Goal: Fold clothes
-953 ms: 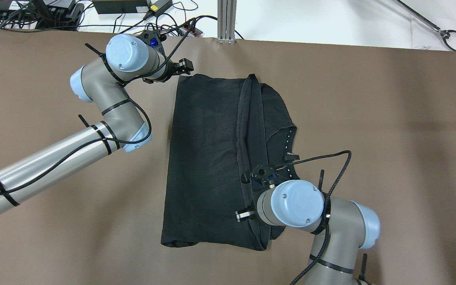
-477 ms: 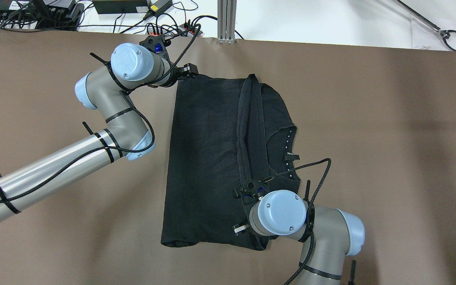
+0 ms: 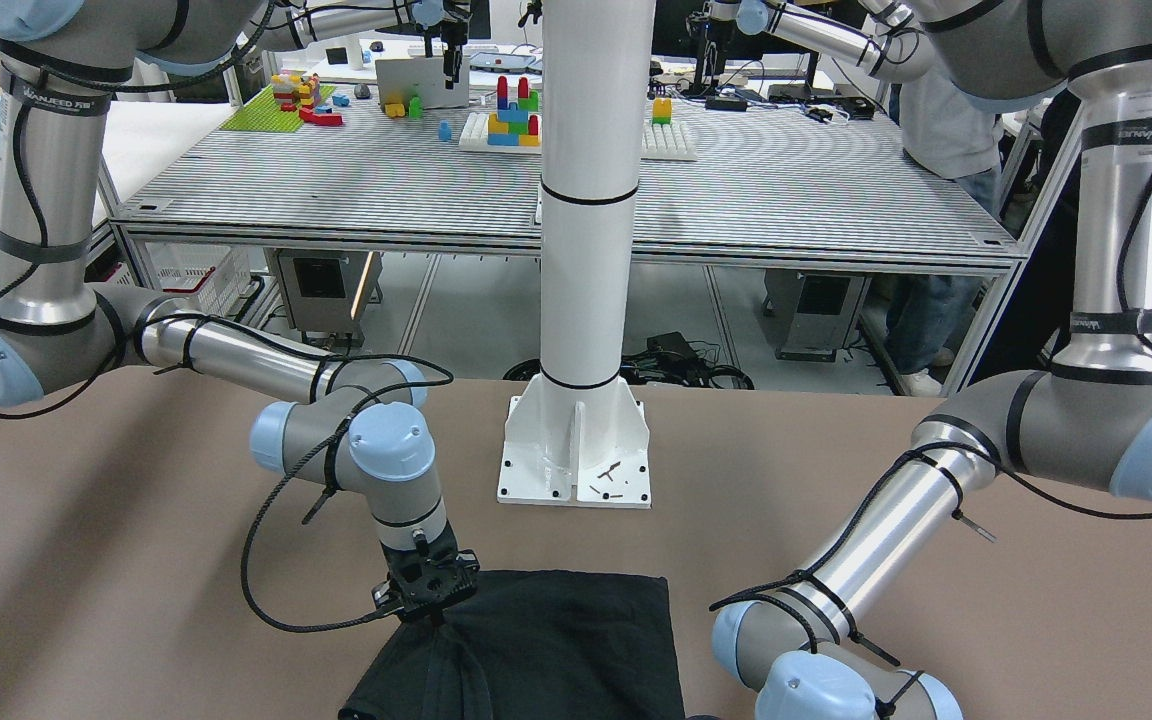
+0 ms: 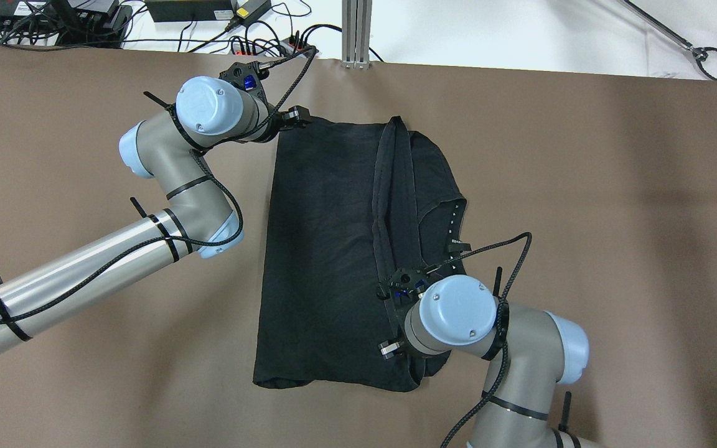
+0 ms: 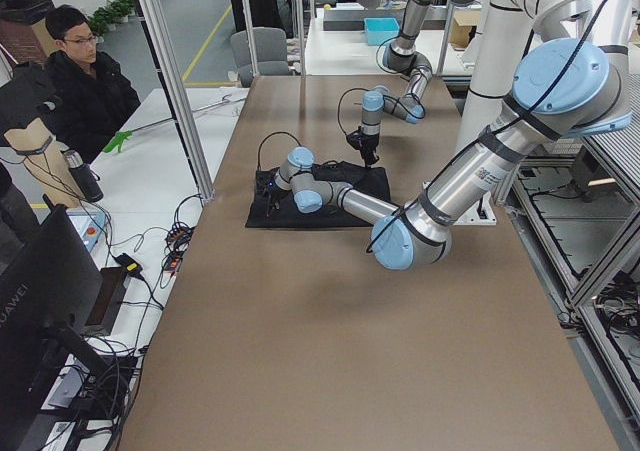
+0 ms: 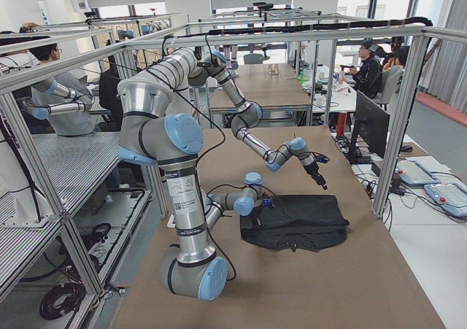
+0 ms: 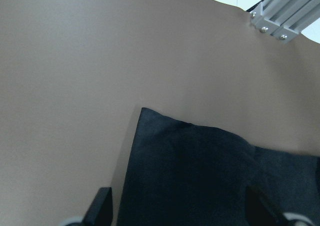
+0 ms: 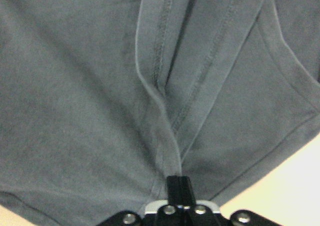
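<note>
The clothes (image 4: pixel 327 249) are one black garment lying flat on the brown table cloth (image 4: pixel 582 218), with a folded-over hem strip and neckline on its right part. My left gripper (image 4: pixel 296 116) hovers open at the garment's far-left corner; in the left wrist view its fingers (image 7: pixel 102 208) stand wide apart astride that corner of the clothes (image 7: pixel 200 176). My right gripper (image 3: pixel 426 612) sits at the near-right edge of the clothes (image 3: pixel 556 640). In the right wrist view the right gripper (image 8: pixel 179 186) is shut on a raised ridge of the hem (image 8: pixel 160 85).
A white pillar's base plate (image 3: pixel 576 455) is bolted to the table on the robot's side of the garment. An aluminium post (image 4: pixel 356 34) and cables (image 4: pixel 53 22) line the far edge. A person (image 5: pixel 85 81) sits beyond the table in the exterior left view.
My left gripper has slid right and slightly nearer, onto the garment's far-left corner. My right wrist shifted left and nearer, then back, staying on the hem.
</note>
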Robot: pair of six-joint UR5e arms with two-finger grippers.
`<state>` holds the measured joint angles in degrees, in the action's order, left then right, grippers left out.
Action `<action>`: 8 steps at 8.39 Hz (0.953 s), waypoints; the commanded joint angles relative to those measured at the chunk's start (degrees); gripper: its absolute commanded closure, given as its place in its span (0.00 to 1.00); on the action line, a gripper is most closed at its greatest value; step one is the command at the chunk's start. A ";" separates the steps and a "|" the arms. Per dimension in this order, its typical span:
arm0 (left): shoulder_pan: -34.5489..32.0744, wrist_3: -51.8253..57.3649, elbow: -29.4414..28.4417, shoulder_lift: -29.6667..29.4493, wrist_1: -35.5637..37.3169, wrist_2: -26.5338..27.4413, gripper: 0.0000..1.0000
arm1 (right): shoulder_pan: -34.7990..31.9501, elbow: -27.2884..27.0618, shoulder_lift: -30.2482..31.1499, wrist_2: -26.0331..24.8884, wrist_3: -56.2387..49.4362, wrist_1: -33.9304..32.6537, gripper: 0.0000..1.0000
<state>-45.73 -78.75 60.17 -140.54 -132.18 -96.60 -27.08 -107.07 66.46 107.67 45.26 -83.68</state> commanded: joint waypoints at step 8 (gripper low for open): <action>0.11 -1.05 2.32 -0.26 0.78 0.80 0.06 | 4.32 -9.47 11.06 0.79 11.34 0.01 0.05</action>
<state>-45.62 -79.80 62.47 -140.73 -131.50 -95.80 -21.80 -116.09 77.37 107.72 56.71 -83.67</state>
